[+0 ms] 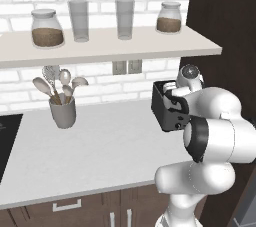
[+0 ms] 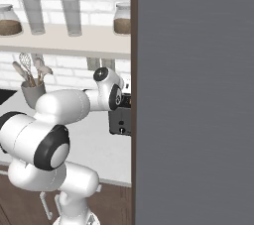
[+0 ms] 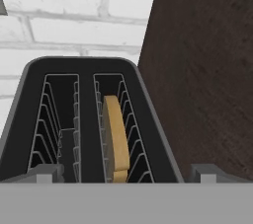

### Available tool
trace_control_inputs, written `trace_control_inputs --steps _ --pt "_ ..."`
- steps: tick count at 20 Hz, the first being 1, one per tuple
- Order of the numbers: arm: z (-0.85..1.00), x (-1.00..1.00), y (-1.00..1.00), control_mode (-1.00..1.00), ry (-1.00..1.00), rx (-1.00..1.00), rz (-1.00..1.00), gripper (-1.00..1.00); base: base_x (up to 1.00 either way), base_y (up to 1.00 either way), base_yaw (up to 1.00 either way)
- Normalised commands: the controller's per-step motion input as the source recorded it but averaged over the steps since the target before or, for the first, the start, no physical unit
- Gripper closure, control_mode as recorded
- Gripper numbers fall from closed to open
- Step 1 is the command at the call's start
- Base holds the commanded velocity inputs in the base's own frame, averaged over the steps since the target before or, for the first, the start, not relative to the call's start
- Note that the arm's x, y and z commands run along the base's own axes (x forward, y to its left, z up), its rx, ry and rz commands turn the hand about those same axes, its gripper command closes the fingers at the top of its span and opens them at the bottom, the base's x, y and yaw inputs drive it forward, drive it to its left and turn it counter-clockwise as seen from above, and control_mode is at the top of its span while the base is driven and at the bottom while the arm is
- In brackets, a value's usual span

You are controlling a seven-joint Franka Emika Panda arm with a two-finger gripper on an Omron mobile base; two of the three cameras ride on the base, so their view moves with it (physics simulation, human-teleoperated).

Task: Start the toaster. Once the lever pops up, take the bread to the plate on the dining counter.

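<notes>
Fingertips of our open, empty end effector [image 3: 126,173] flank the black toaster [image 3: 86,119] at lower centre; the bread [image 3: 117,139] sits in its right slot. We risk snagging wire guides, since we hover over slots, not lever.

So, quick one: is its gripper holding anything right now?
Gripper: open, holding nothing, poised above the toaster with the bread in one slot.

A white brick wall [image 1: 100,88] stands behind a pale counter [image 1: 100,146]. A shelf [image 1: 110,46] holds jars and glasses. A tall dark cabinet [image 1: 225,31] stands beside it.
</notes>
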Motion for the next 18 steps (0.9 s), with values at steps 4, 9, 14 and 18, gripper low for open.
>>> trace_control_inputs --steps 4,9,14,18 --pt "0.00 0.00 0.00 -1.00 0.00 0.00 0.00 -1.00 0.00 0.00 0.00" --pt "0.00 0.00 0.00 -1.00 0.00 0.00 0.00 -1.00 0.00 0.00 0.00" --pt "0.00 0.00 0.00 -1.00 0.00 0.00 0.00 -1.00 0.00 0.00 0.00" --pt "0.00 0.00 0.00 -1.00 0.00 0.00 0.00 -1.00 0.00 0.00 0.00"
